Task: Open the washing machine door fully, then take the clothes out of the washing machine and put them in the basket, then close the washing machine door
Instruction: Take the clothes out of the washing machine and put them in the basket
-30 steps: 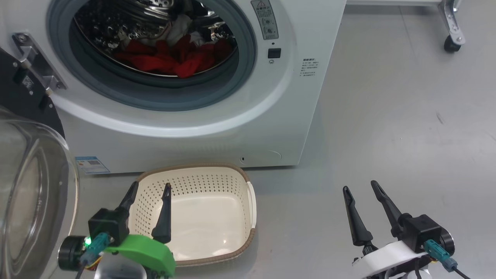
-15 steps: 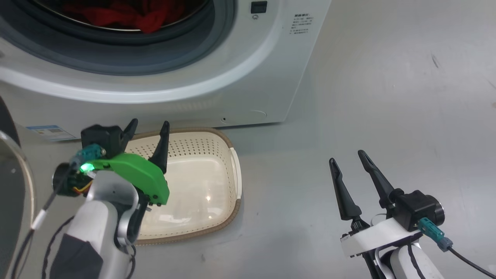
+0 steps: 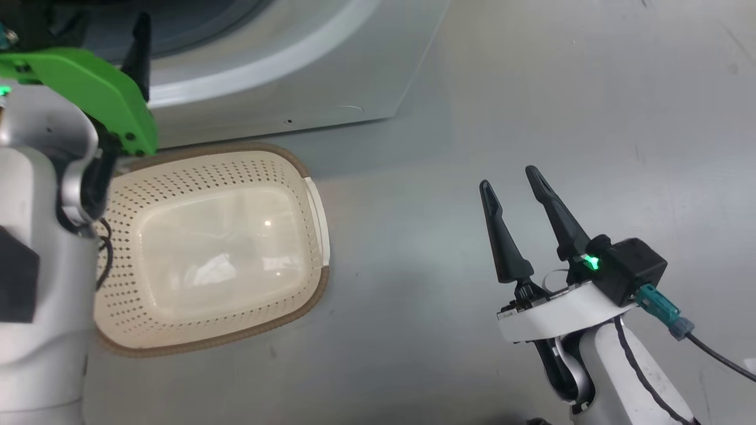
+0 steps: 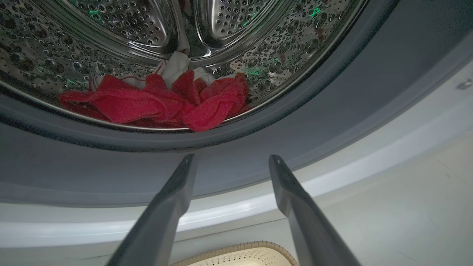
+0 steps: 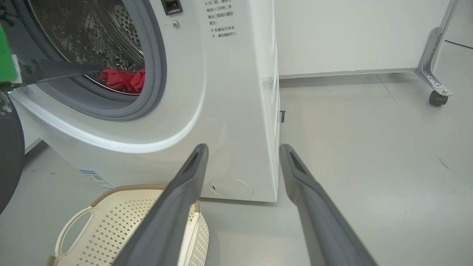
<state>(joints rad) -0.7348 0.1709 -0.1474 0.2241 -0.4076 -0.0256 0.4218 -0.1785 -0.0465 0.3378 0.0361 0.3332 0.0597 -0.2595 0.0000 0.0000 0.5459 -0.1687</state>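
Left tool [image 4: 232, 159]: fingers spread wide, gripping nothing. It's raised to the washing machine [image 5: 229, 111] opening. The tips sit in front of the grey rubber seal [image 4: 295, 122] at the lower lip, short of the steel drum [image 4: 240, 22]. Can't tell if they touch the seal.

Clothes [image 4: 147, 107]: red heap with white bits, lying on the drum bottom close to the front lip, apart from both tools.

Right tool [image 3: 508, 179]: fingers spread wide too, holding nothing. It hovers over the grey floor [image 3: 531, 88], right of the basket [image 3: 319, 289] and well apart from the machine. In its wrist view it points at the machine's lower right front corner, near the round cover [image 5: 231, 187].

Basket: on the floor just in front of the machine, below the opening, bare cream bottom showing. The left forearm with its green bracket [image 3: 88, 82] overlaps its left edge in the head view.

Washing machine door [image 5: 9, 159]: dark curved edge at the left border of the right wrist view, swung clear of the opening.
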